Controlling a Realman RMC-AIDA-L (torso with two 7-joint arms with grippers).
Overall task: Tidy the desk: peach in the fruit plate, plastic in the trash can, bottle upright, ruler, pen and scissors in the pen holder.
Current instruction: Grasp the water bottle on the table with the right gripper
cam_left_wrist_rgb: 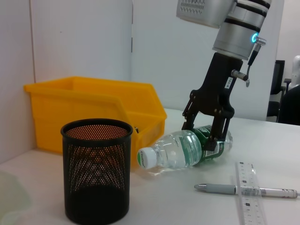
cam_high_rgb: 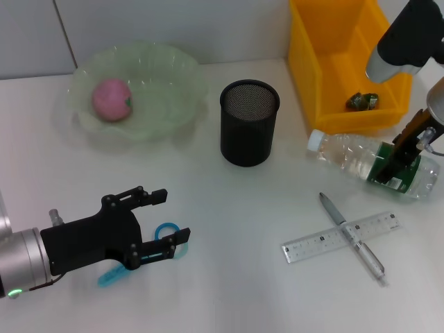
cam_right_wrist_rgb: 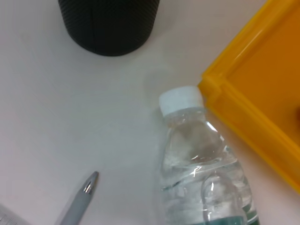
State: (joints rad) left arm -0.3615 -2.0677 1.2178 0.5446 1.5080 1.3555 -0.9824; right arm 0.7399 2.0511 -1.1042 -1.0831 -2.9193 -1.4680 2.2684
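A pink peach (cam_high_rgb: 111,99) lies in the pale green fruit plate (cam_high_rgb: 173,80). The black mesh pen holder (cam_high_rgb: 250,123) stands mid-table. Blue scissors (cam_high_rgb: 111,276) lie flat at the front left, and my left gripper (cam_high_rgb: 166,218) hovers open over their handles. The clear bottle (cam_high_rgb: 347,156) lies on its side beside the yellow trash can (cam_high_rgb: 326,62), which holds crumpled plastic (cam_high_rgb: 363,101). My right gripper (cam_left_wrist_rgb: 204,133) straddles the bottle's green label (cam_left_wrist_rgb: 206,140), with fingers against both sides. A silver pen (cam_high_rgb: 352,236) lies across the clear ruler (cam_high_rgb: 312,246).
Seen from the left wrist, the pen holder (cam_left_wrist_rgb: 96,168) stands in front of the trash can (cam_left_wrist_rgb: 93,110). From the right wrist, the bottle's white cap (cam_right_wrist_rgb: 180,101) points toward the pen holder (cam_right_wrist_rgb: 110,23), and the pen tip (cam_right_wrist_rgb: 89,185) is close by.
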